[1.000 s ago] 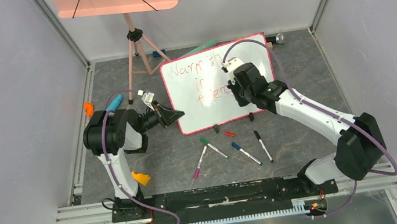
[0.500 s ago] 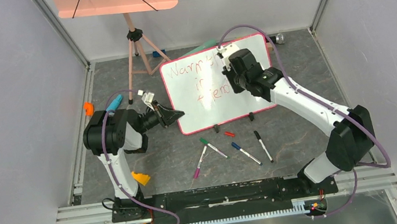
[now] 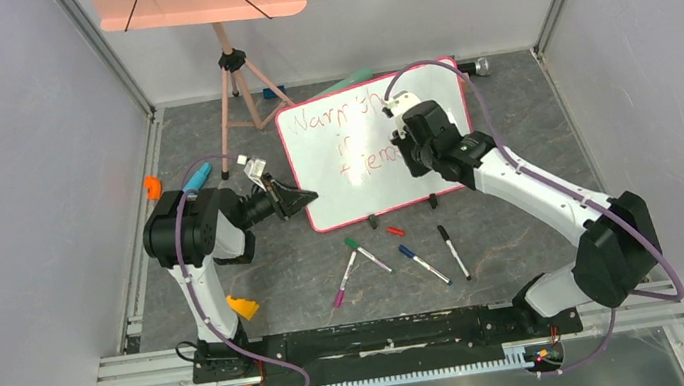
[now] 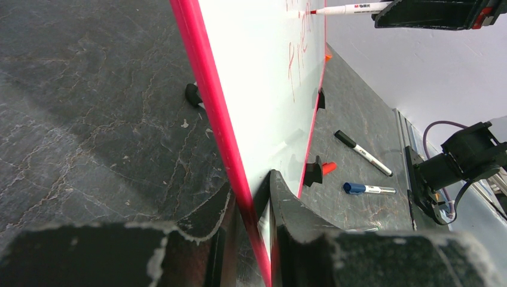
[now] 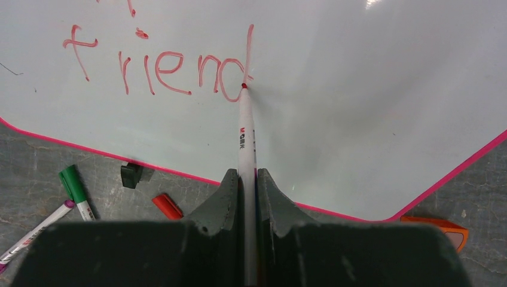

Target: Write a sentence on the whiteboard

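Note:
The whiteboard [image 3: 356, 176] stands tilted on two black clip feet mid-table. Red writing [image 3: 337, 113] on it reads "Warmth in friend"; the right wrist view shows "friend" [image 5: 161, 72]. My left gripper [image 3: 303, 198] is shut on the board's pink left rim [image 4: 206, 95], one finger on each face. My right gripper [image 3: 398, 140] is shut on a white red-tipped marker [image 5: 246, 137], whose tip touches the board at the foot of the "d". The marker also shows in the left wrist view [image 4: 350, 9].
Loose markers lie in front of the board: green [image 3: 367, 254], purple [image 3: 344, 279], blue [image 3: 424, 264], black [image 3: 453, 251], and a red cap [image 3: 395, 231]. A salmon tray on a tripod [image 3: 234, 67] stands at the back left. Orange pieces [image 3: 243, 307] lie near the left arm.
My right gripper went up the board with the marker, then came back down, drawing the stem of the "d". The left gripper has held the board's edge without moving.

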### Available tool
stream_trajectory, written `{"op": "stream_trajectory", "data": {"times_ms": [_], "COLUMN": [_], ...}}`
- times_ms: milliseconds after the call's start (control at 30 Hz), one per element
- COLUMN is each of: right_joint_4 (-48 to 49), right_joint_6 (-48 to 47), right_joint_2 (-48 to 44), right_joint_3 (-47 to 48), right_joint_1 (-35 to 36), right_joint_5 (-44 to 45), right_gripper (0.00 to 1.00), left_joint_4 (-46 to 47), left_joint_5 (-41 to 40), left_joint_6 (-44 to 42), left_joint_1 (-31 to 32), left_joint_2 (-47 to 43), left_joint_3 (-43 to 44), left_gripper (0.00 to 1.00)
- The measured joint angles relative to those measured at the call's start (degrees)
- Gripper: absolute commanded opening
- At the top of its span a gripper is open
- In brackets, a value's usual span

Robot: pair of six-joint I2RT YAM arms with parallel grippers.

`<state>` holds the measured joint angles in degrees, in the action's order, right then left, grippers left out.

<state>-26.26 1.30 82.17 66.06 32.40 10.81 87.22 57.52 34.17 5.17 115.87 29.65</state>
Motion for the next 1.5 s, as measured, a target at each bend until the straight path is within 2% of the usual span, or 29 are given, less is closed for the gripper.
{"op": "stream_trajectory", "data": {"times_ms": [1500], "right_joint_4": [-1.7], "right_joint_6": [0.17], "right_joint_2": [-2.36], "right_joint_3": [-0.42], "right_joint_1": [-1.97], "right_joint_5": [3.26], "right_gripper": [0.0], "left_joint_4": [0.02], "left_joint_5": [0.13], "left_joint_6": [0.0], "left_joint_1": [0.0], "left_joint_2": [0.0], "left_joint_3": [0.07], "left_gripper": [0.07]}}
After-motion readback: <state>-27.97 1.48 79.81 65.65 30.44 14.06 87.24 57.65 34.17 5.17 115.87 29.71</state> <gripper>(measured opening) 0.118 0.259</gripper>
